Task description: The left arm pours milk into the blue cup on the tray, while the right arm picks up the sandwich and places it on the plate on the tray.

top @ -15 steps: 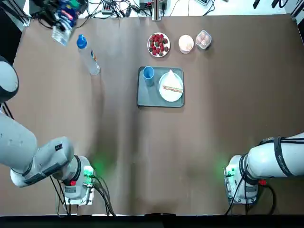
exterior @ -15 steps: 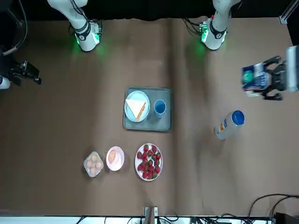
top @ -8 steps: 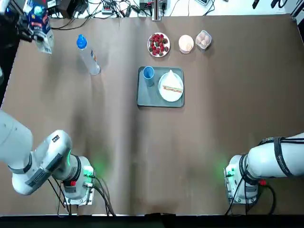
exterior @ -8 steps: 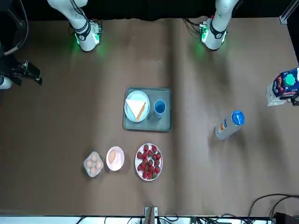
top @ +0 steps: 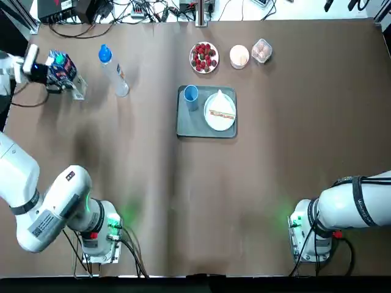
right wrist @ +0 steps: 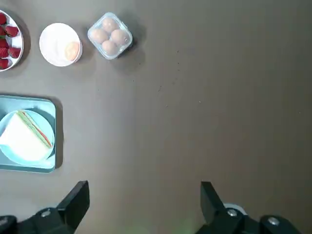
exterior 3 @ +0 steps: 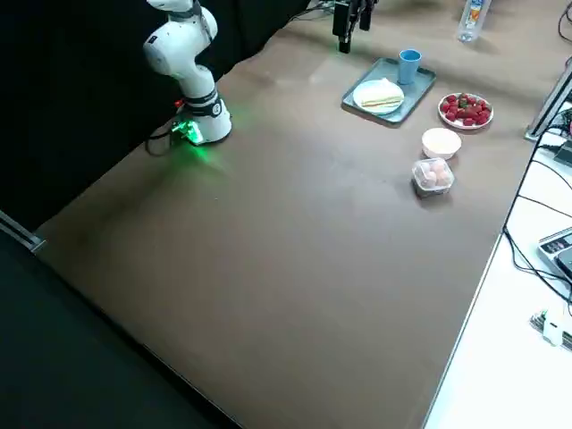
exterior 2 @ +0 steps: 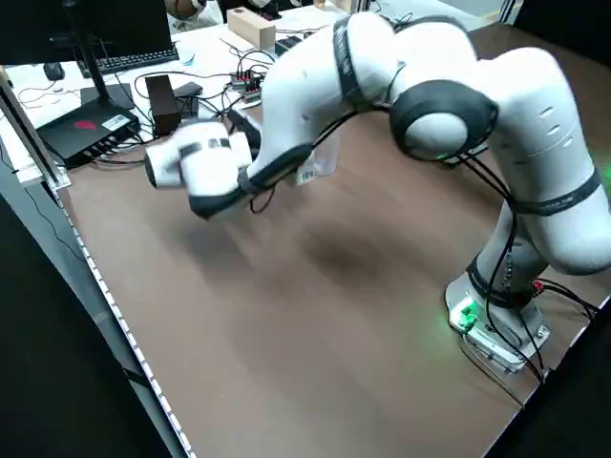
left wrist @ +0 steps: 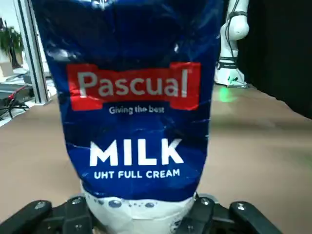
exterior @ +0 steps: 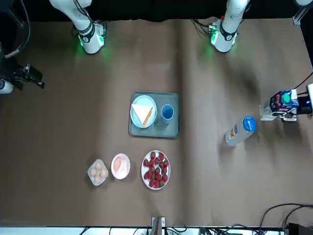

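My left gripper (top: 46, 71) is shut on the blue milk carton (top: 62, 67), which stands upright low over the table's far left, just left of a standing water bottle (top: 113, 71). In the left wrist view the milk carton (left wrist: 136, 107) fills the picture. The blue cup (top: 190, 93) stands on the grey tray (top: 189, 124) at the table's middle. Beside it, the sandwich (top: 222, 113) lies on the white plate (top: 209, 121). My right gripper (right wrist: 144, 204) hangs open and high, away from the tray, with nothing between its fingers.
Behind the tray are a plate of strawberries (top: 204, 57), a small bowl (top: 239, 55) and a clear box of eggs (top: 261, 50). Cables and gear lie along the far edge. Bare brown table lies between the tray and the arm bases.
My left gripper has brought the milk carton from beyond the table's far left corner down to a spot beside the bottle. The right arm has not moved.
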